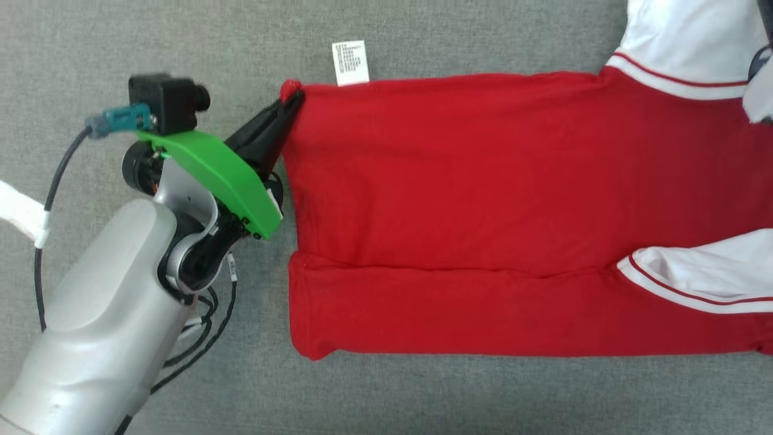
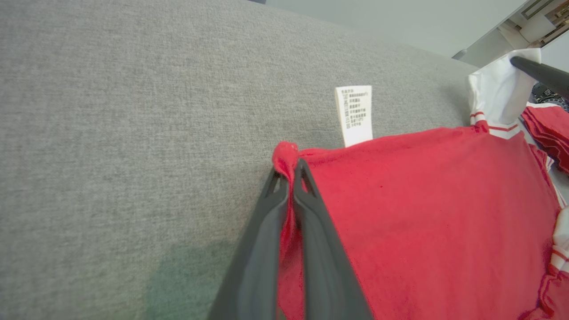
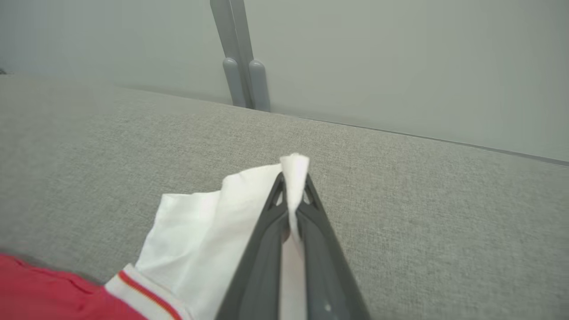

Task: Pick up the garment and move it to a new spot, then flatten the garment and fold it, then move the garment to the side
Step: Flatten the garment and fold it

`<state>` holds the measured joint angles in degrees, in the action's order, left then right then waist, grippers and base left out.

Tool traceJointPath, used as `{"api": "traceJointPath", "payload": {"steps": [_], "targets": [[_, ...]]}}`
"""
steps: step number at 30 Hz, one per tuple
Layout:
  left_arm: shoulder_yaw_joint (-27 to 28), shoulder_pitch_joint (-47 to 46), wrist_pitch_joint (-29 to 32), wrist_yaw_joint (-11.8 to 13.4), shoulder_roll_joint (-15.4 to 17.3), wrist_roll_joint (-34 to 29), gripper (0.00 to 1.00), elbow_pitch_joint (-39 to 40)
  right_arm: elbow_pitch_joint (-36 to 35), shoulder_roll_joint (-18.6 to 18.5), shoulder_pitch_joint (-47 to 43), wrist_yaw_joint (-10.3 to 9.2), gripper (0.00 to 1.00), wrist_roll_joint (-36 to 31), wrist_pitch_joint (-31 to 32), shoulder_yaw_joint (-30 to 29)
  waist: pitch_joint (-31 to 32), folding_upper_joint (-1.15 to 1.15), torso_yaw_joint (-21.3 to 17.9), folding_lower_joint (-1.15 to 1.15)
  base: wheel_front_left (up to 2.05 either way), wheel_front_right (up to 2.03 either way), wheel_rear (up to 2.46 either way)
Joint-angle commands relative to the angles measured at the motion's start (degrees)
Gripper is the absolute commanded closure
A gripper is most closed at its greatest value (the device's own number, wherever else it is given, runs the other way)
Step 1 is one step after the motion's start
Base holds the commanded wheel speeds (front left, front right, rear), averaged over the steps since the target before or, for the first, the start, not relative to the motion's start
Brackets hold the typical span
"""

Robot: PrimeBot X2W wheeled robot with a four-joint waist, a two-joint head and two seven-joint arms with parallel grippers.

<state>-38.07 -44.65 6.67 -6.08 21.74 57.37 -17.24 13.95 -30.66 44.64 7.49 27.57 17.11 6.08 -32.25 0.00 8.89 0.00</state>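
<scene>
- Garment: red body, white sleeves with red-striped trim. It lies spread on the grey fabric surface, its length running left to right across the head view.
- A crease runs along the length of the red body near its lower edge in the head view. Below the crease the cloth forms a long band.
- Left gripper: my fingers are clenched on the far-left corner of the red cloth. In the left wrist view the cloth is pinched between both fingers, and a small red nub pokes out past the tips.
- A white label sticks out from the garment's far edge, just beside that pinched corner. It lies flat on the grey surface.
- Right gripper: my fingers are clenched on the edge of the far white sleeve. A tuft of white shows beyond the tips, and the sleeve cloth runs from the striped trim to my fingertips.
- The near sleeve lies flat over the red body at the lower right of the head view.
- The green bracket on my left wrist sits just beside the garment's left end.
</scene>
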Motion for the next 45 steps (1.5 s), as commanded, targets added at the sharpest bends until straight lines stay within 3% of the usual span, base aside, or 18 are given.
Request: {"api": "traceJointPath", "payload": {"steps": [1, 9, 13, 17, 23, 31, 32, 33, 34, 35, 36, 41, 45], "targets": [[0.3, 1.9, -0.4, 0.6, 0.9, 0.6, 1.0, 0.9, -1.3, -0.5, -2.7, -0.01, 1.0, 1.1, -1.1, -0.3, 5.4, 0.0, -2.3, 0.0, 0.0, 0.0, 0.0], [0.5, 11.5, -2.8, 4.0, 2.8, 1.6, 1.0, 7.3, -12.5, -0.2, -22.0, -0.01, 1.0, 5.9, -6.5, -6.4, 13.3, 0.0, -5.2, 0.0, 0.0, 0.0, 0.0], [0.9, 16.6, -5.0, 5.6, 3.9, 1.7, 1.0, 9.9, -18.2, 2.9, -32.4, -0.01, 1.0, 6.8, -7.6, -9.0, 15.7, 0.0, -6.8, 0.0, 0.0, 0.0, 0.0], [1.0, 22.0, -7.8, 6.6, 4.6, 1.4, 1.0, 10.6, -20.0, 6.8, -39.9, -0.01, 1.0, 7.3, -8.5, -8.0, 17.3, 0.0, -8.6, 0.0, 0.0, 0.0, 0.0], [1.4, 28.2, -12.2, 6.9, 4.2, 2.2, 1.0, 10.5, -17.0, 10.0, -43.4, -0.01, 1.0, 6.4, -10.6, -6.5, 18.1, 0.0, -9.8, 0.0, 0.0, 0.0, 0.0], [1.1, 29.9, -15.6, 5.6, 3.5, 1.2, 1.0, 9.5, -15.8, 10.3, -44.2, -0.01, 1.0, 7.1, -12.1, -6.5, 18.7, 0.0, -9.0, 0.0, 0.0, 0.0, 0.0], [0.9, 30.1, -15.5, 5.5, 3.5, 1.2, 0.91, 9.2, -15.6, 10.3, -44.5, -0.01, 1.0, 7.2, -11.7, -6.4, 18.8, 0.0, -9.0, 0.0, 0.0, 0.0, 0.0], [0.6, 30.3, -15.3, 5.5, 3.6, 1.0, 0.69, 8.8, -15.4, 10.1, -44.7, -0.01, 0.92, 7.0, -11.3, -6.3, 18.8, 0.0, -8.9, 0.0, 0.0, 0.0, 0.0], [0.3, 30.4, -15.4, 5.3, 3.6, 0.8, 0.26, 8.5, -15.0, 9.9, -44.8, -0.01, 0.75, 6.6, -11.2, -6.2, 18.9, 0.0, -8.9, 0.0, 0.0, 0.0, 0.0], [-0.1, 30.6, -15.4, 5.3, 3.7, 0.5, 0.0, 7.8, -14.4, 9.7, -45.0, -0.01, 0.52, 6.1, -10.5, -5.7, 18.9, 0.0, -8.8, 0.0, 0.0, 0.0, 0.0], [-0.6, 30.9, -15.1, 5.4, 3.9, 0.3, 0.0, 7.3, -14.0, 9.2, -45.3, 0.0, 0.0, 5.7, -10.0, -5.1, 19.0, 0.0, -8.8, 0.0, 0.0, 0.0, 0.0], [-2.7, 32.7, -17.2, 8.3, 4.9, -4.3, 0.0, 3.3, -12.4, 7.3, -44.9, -0.01, 0.0, 2.2, -7.9, -5.0, 19.9, 0.0, -8.7, 0.0, 0.0, 0.0, 0.0], [1.4, 35.1, -21.5, 14.6, 3.3, -10.2, 0.0, 2.6, -14.3, 7.4, -42.1, -0.01, 0.0, 0.1, -6.1, -8.3, 19.9, 0.0, -8.6, 0.0, 0.0, 0.0, 0.0]]}}
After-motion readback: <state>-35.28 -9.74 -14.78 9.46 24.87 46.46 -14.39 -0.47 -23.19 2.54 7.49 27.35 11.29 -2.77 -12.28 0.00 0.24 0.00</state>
